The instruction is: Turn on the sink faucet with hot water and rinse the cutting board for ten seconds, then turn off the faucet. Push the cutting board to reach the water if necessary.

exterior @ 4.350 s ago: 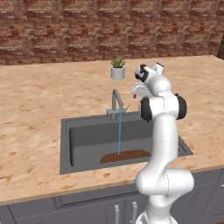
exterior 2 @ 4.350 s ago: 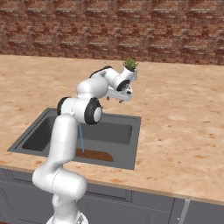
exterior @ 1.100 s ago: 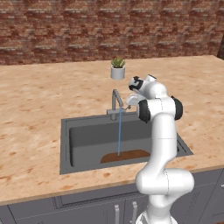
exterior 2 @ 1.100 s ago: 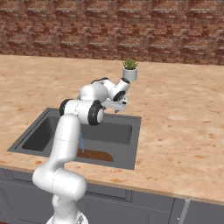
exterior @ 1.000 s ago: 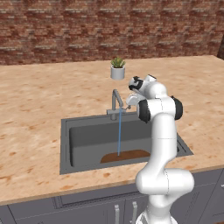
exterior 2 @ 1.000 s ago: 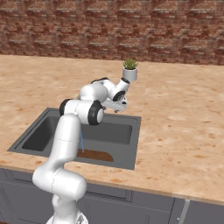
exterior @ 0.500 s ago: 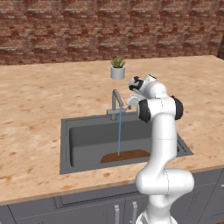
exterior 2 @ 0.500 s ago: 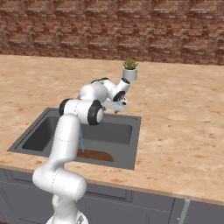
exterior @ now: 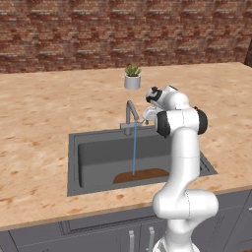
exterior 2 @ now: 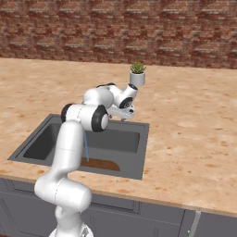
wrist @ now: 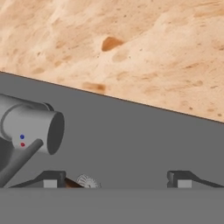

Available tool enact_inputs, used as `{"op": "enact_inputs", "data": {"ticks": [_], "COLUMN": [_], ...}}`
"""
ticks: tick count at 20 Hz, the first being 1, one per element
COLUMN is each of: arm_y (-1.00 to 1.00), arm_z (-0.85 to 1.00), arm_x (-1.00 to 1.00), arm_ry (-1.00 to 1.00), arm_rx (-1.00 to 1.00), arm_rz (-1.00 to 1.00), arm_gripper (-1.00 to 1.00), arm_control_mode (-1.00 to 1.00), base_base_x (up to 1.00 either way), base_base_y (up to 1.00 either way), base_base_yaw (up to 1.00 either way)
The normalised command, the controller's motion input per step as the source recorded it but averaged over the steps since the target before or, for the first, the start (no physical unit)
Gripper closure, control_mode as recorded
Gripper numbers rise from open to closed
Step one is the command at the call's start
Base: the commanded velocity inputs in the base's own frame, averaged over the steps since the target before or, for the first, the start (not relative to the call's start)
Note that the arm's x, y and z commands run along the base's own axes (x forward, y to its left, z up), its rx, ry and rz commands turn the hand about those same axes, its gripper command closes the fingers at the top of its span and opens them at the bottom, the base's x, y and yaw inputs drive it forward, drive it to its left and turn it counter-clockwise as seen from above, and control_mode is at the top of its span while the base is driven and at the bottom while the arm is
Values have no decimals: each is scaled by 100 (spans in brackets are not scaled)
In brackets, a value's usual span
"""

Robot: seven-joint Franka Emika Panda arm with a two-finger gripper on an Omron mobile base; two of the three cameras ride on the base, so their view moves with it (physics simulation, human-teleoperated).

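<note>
Board under running water in the sink.

The board (exterior: 141, 175), flat reddish-brown wood with a rounded edge, lies on the floor of the dark grey sink (exterior: 74, 162) at its front; the thin blue water (exterior: 134, 150) falls straight onto it from the hooked grey metal faucet (exterior: 130, 114). The gripper (wrist: 117, 179) sits just beside the faucet's base, fingertips (wrist: 50, 179) apart and holding nothing. Around lies a speckled tan counter (exterior: 44, 113), with a small potted plant (exterior: 132, 78) behind.
</note>
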Motion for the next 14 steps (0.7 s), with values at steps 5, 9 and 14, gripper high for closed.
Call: {"op": "enact_inputs", "data": {"ticks": [5, 9, 14], "arm_y": [21, 41, 61], "arm_z": [0, 0, 0], "arm_x": [0, 0, 0], "arm_ry": [0, 0, 0], "arm_rx": [0, 0, -2], "arm_rz": [0, 0, 0], "arm_gripper": [-100, -100, -100], "arm_control_mode": [-100, -100, -100], "base_base_x": [0, 0, 0], "base_base_y": [0, 0, 0], "base_base_yaw": [0, 0, 0]}}
